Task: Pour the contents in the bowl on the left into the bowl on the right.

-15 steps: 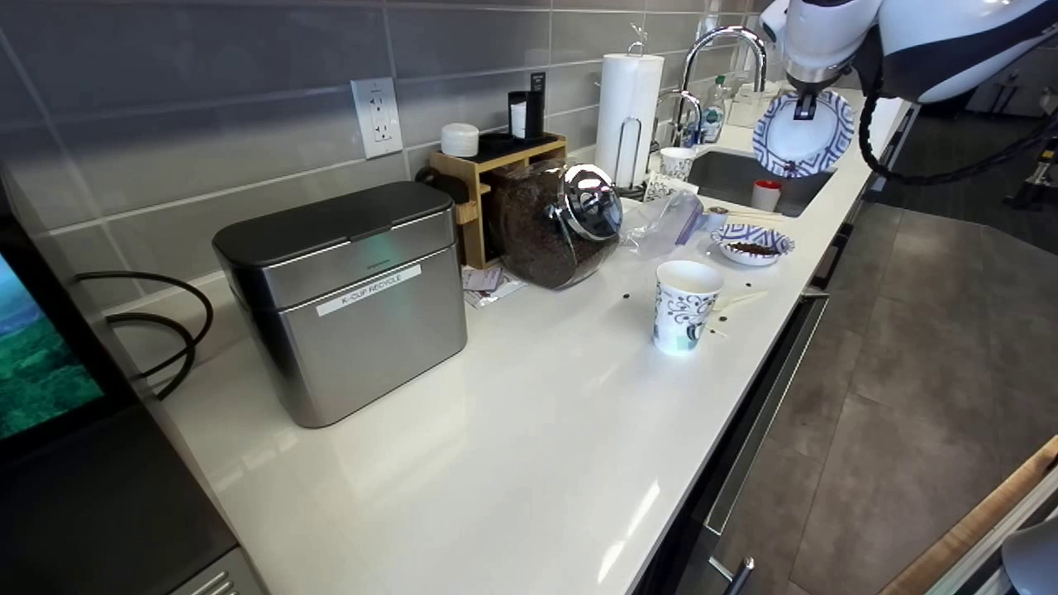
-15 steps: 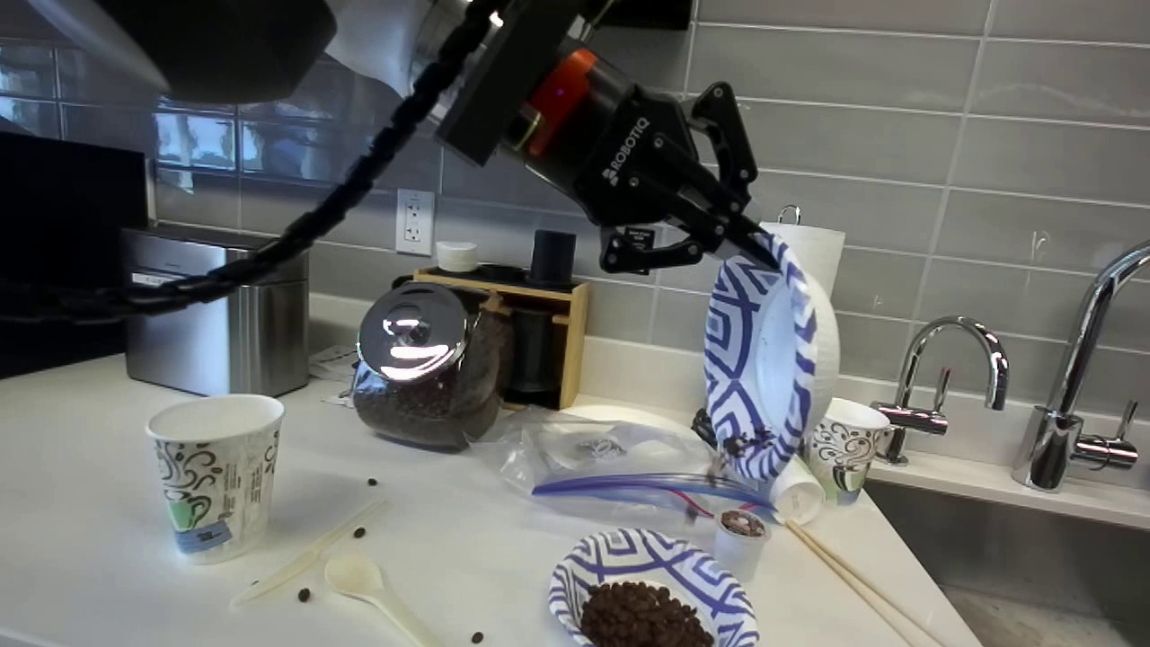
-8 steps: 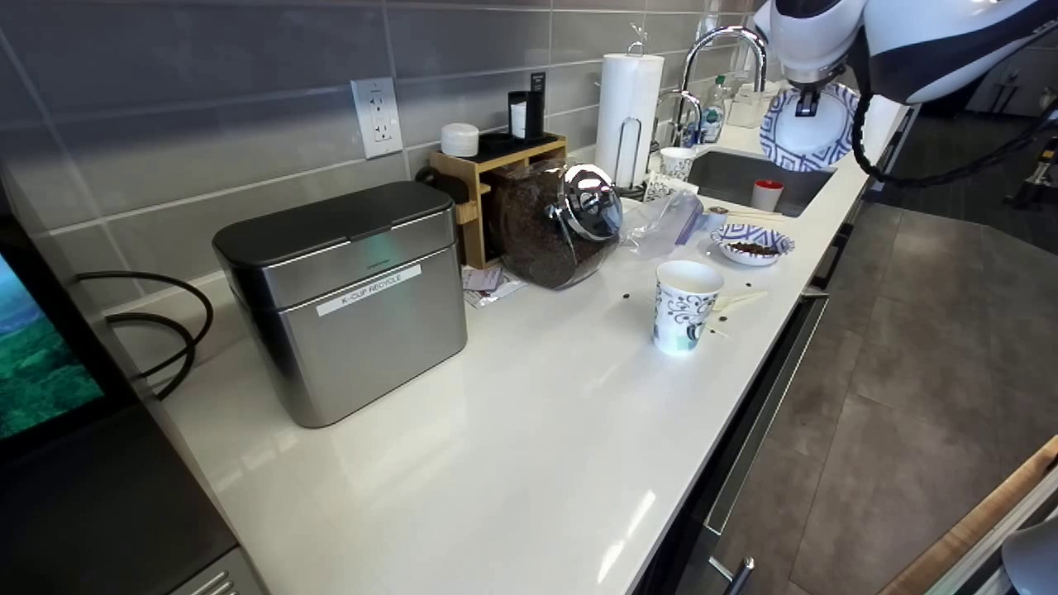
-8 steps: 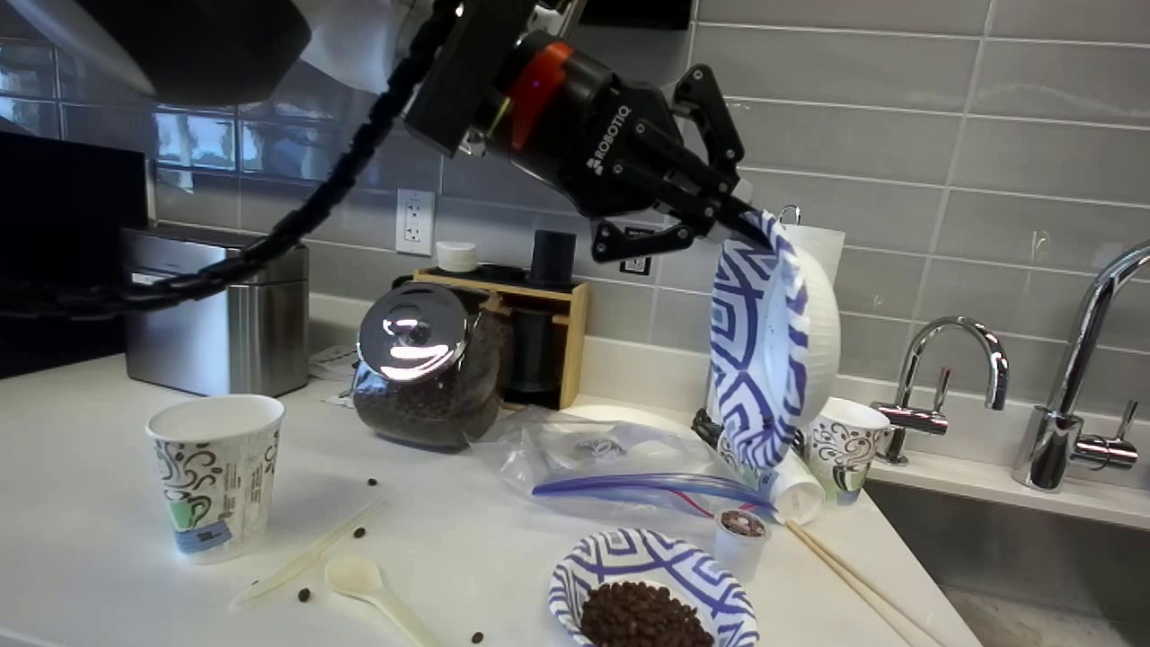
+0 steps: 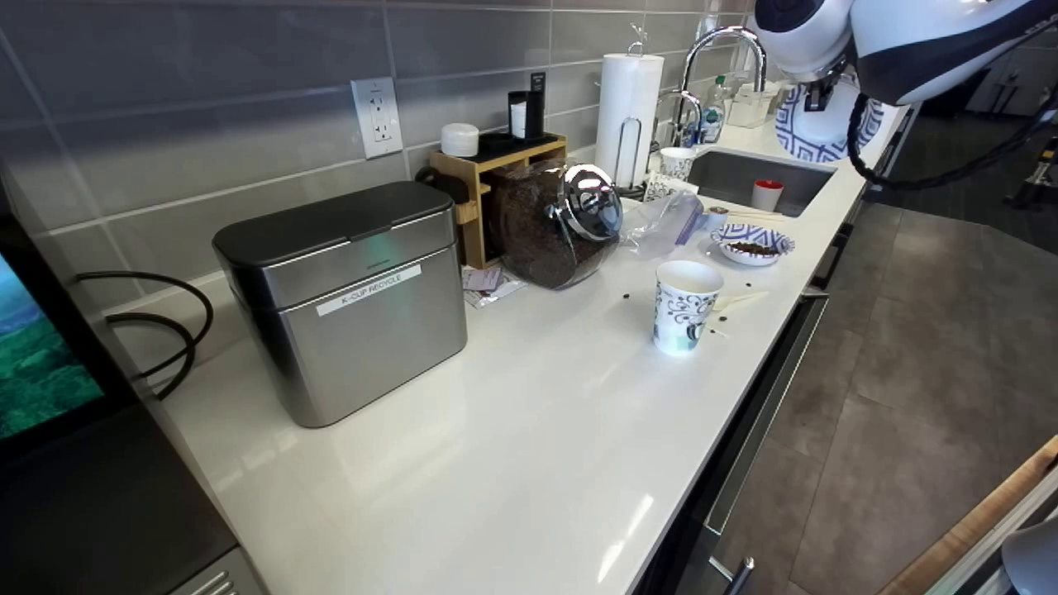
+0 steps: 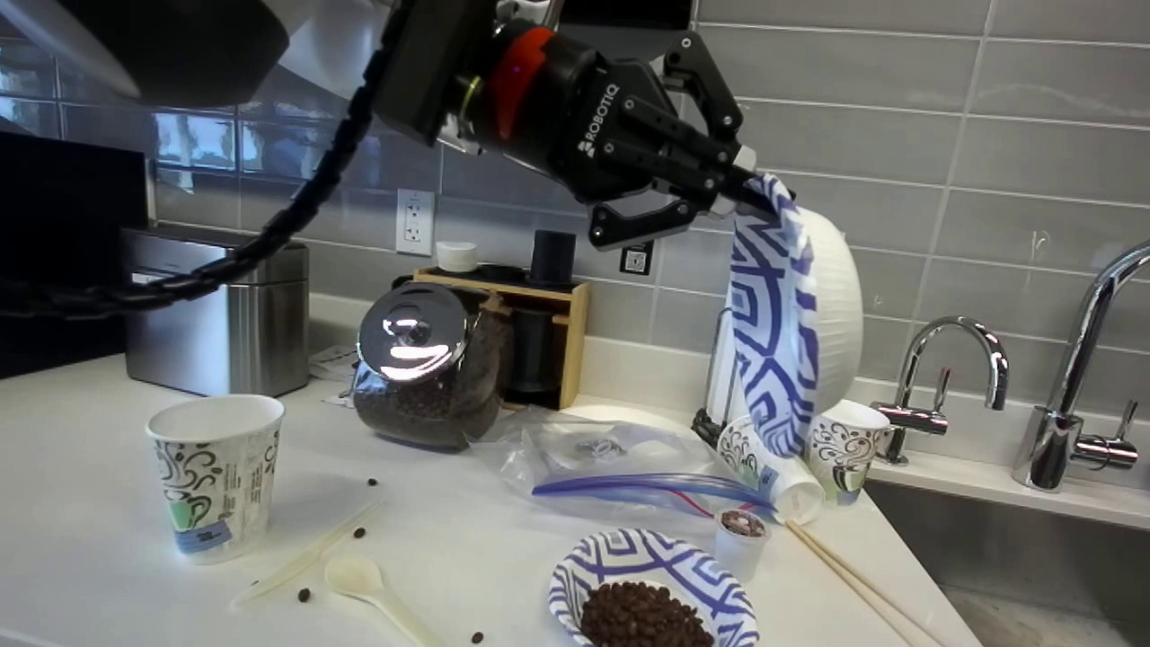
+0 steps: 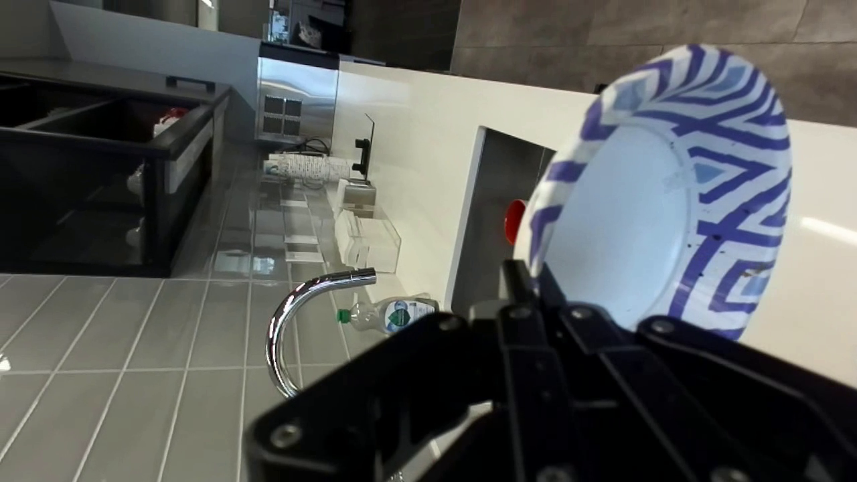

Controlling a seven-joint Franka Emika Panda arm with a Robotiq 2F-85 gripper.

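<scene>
Countertop (image 5: 463, 463), white and glossy, runs away from me to a steel sink (image 6: 1060, 539). Up above hangs the Franka Panda arm (image 5: 942, 49), ending in a black Robotiq gripper (image 7: 534, 284). Its jaws are closed together on the thin edge of a blue-patterned paper bowl (image 7: 659, 194). That bowl hangs well above the countertop, turned up on its side, and its hollow looks bare. Lower down and apart from it, a matching paper bowl (image 6: 620, 557) stands upright on the countertop, with a heap of coffee beans (image 6: 642, 618) in it. I'd call the pour as good as finished: I take the raised bowl for the emptied one and the standing bowl for the receiver, though I can't tell which the task means by left. Setting the emptied one down is about all I'd expect to remain. Near a pale spoon (image 6: 355, 572) a few loose beans (image 6: 305, 595) lie outside the receiver, strays to gather if they count. Dark specks (image 7: 716, 237) dot the raised bowl's patterned band, too small for me to name.
</scene>
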